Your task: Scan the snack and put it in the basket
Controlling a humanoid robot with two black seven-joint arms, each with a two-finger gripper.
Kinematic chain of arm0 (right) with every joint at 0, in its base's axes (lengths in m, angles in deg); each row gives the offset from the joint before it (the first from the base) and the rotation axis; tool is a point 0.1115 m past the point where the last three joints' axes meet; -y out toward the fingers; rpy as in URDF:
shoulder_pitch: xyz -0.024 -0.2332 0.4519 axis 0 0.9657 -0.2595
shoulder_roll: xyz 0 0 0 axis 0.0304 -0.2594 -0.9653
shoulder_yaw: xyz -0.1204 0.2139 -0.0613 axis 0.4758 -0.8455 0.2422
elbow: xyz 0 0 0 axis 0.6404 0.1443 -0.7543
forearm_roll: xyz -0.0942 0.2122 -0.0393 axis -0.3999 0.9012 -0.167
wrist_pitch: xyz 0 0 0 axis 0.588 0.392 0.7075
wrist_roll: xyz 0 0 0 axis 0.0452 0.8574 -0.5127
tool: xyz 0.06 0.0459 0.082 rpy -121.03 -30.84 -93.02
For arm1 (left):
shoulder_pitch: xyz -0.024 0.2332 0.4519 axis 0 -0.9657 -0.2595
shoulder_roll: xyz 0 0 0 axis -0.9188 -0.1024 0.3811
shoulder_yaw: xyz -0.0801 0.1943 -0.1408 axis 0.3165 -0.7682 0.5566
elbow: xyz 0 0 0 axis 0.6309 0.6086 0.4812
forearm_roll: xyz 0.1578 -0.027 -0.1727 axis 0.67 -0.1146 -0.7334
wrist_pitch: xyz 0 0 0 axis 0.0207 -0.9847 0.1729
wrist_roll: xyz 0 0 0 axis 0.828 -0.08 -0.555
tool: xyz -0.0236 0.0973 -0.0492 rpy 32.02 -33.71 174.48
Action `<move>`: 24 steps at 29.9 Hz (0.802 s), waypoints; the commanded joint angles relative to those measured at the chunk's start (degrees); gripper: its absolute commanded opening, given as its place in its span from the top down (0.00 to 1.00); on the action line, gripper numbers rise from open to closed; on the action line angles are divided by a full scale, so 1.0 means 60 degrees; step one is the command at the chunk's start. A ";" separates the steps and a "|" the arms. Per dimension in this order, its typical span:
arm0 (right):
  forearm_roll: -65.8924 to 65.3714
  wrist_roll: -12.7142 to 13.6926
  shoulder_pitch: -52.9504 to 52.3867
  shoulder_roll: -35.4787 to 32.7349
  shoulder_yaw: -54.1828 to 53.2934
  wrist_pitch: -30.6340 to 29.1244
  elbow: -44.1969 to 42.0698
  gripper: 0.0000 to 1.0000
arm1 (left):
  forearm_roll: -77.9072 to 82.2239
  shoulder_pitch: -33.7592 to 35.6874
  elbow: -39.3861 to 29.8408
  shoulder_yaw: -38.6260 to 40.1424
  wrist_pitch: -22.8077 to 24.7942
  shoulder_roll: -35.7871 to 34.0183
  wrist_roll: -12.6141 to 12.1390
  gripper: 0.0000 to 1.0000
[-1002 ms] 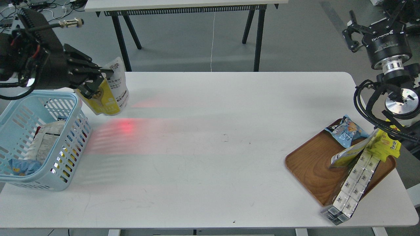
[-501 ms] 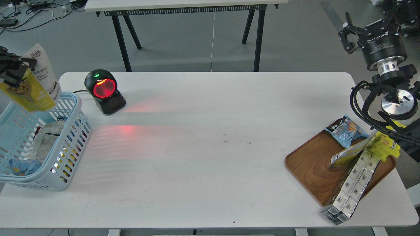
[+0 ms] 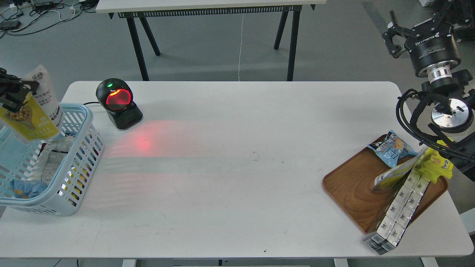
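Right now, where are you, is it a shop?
Probably a lab set up like a shop checkout: a barcode scanner glowing red, a blue basket, a tray of snacks, and loose cables on the floor.

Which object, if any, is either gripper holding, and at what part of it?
The left gripper holds the snack by its upper left edge, above the basket. The right gripper holds nothing.
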 commanded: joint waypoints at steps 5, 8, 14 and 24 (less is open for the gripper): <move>0.0001 0.0000 -0.0003 -0.0101 -0.0022 0.0000 0.0007 0.01 | -0.0318 0.0011 -0.0229 -0.0051 -0.0001 0.0004 -0.0001 0.44; 0.0001 0.0000 -0.0003 -0.0130 -0.0022 0.0000 0.0007 0.01 | -0.2072 0.0070 -0.0155 0.0052 -0.0001 0.0019 -0.0001 0.22; 0.0001 0.0000 0.0012 -0.0160 -0.0022 0.0000 0.0007 0.01 | -0.6188 0.0143 0.0298 0.0578 -0.0001 0.0413 -0.0001 0.01; 0.0001 0.0000 -0.0149 -0.0218 -0.0784 0.0000 -0.0183 0.01 | -1.3421 0.0143 0.3136 0.1341 -0.0001 0.3209 -0.0478 0.01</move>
